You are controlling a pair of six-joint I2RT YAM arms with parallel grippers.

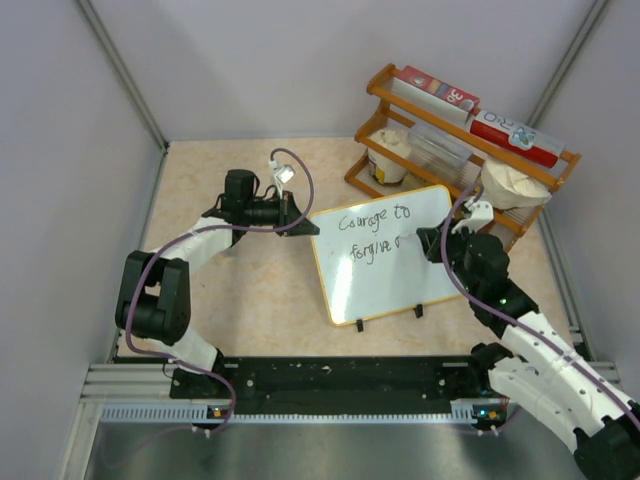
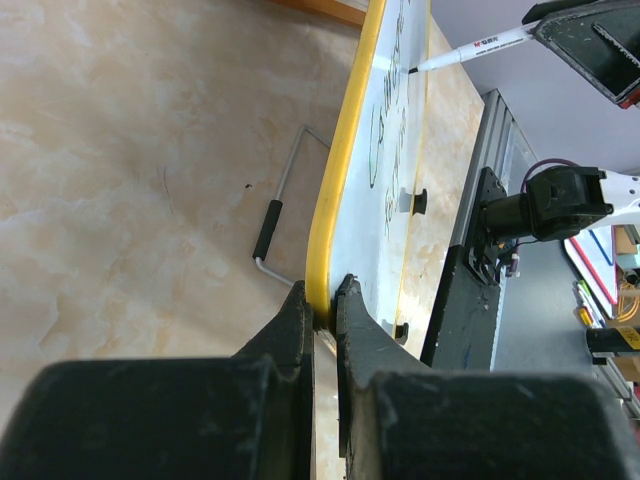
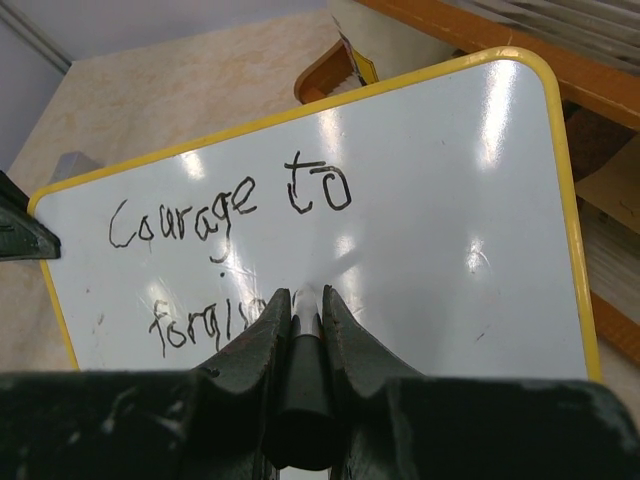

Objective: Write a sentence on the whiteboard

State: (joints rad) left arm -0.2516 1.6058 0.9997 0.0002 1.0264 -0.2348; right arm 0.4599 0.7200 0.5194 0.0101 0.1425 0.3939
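The whiteboard (image 1: 400, 290) stands tilted on its two black feet, right of the table's centre. The sentence (image 1: 374, 222) reads "Courage to" with "forgive" written below. My left gripper (image 1: 306, 226) is shut on the board's yellow left rim (image 2: 338, 180), one finger on each face (image 2: 325, 296). My right gripper (image 1: 432, 243) is shut on a white marker with a black cap (image 3: 304, 385), its tip on the board at the end of the second line (image 3: 305, 298). The lettering (image 3: 228, 212) shows clearly in the right wrist view. The marker (image 2: 480, 45) also shows in the left wrist view.
A wooden rack (image 1: 455, 135) with red-and-white boxes, a clear tub and white bowls stands behind the board at the back right. A wire handle with a black grip (image 2: 272, 222) is behind the board. Walls close both sides. A black rail (image 1: 330, 385) runs along the near edge.
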